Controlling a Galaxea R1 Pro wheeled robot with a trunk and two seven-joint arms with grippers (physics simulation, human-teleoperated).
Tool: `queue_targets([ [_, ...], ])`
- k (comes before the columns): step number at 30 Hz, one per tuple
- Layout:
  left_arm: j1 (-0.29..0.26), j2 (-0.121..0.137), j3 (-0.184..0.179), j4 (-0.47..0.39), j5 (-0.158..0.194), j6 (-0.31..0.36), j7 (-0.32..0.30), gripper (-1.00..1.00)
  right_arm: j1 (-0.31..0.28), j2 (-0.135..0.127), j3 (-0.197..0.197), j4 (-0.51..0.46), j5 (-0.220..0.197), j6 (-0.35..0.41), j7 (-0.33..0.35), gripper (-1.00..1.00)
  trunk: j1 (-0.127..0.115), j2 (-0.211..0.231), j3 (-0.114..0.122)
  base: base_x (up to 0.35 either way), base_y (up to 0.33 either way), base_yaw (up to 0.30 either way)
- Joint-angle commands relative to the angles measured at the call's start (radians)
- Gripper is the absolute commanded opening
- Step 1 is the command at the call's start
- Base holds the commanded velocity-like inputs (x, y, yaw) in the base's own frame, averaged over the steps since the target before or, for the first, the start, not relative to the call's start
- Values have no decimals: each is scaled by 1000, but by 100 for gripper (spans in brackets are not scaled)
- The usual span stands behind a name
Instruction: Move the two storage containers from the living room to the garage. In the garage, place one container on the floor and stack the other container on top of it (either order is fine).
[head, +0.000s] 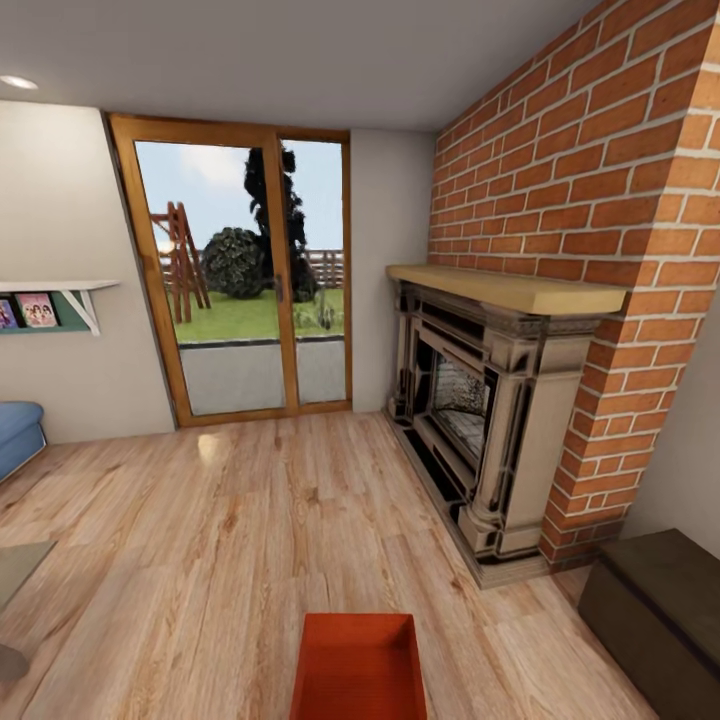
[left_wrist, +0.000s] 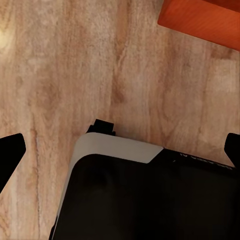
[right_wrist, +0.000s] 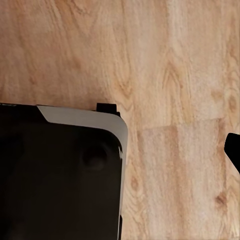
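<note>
One red-orange storage container (head: 360, 665) lies on the living room's light wood-plank floor (head: 200, 540), at the bottom centre of the head view, open side up. Its corner (left_wrist: 205, 20) also shows in the left wrist view, apart from the fingers. My left gripper (left_wrist: 121, 150) hangs open over the floor and my own dark base (left_wrist: 145, 200), with nothing between its fingertips (left_wrist: 11, 150). My right gripper (right_wrist: 120, 150) is also open and empty; one fingertip (right_wrist: 233, 150) shows, the other is lost against the black base. The garage is out of view.
A brick fireplace (head: 480, 420) with a wooden mantel stands at the right. A dark low chest (head: 660, 610) sits in the right corner. Glass doors (head: 250, 290) face me. A blue sofa (head: 18, 435) and a rug edge (head: 15, 570) are at the left.
</note>
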Motion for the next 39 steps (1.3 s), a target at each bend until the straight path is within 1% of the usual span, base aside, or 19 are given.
queue_targets([
  [1, -1, 0, 8, 1, 2, -3, 2, 100, -1, 0, 9, 3, -10, -6, 0, 100, 4, -8, -5, 0, 0, 0],
  [39, -1, 0, 8, 1, 2, -3, 2, 100, -1, 0, 9, 3, -10, -6, 0, 100, 150, -274, -124, 0, 0, 0],
])
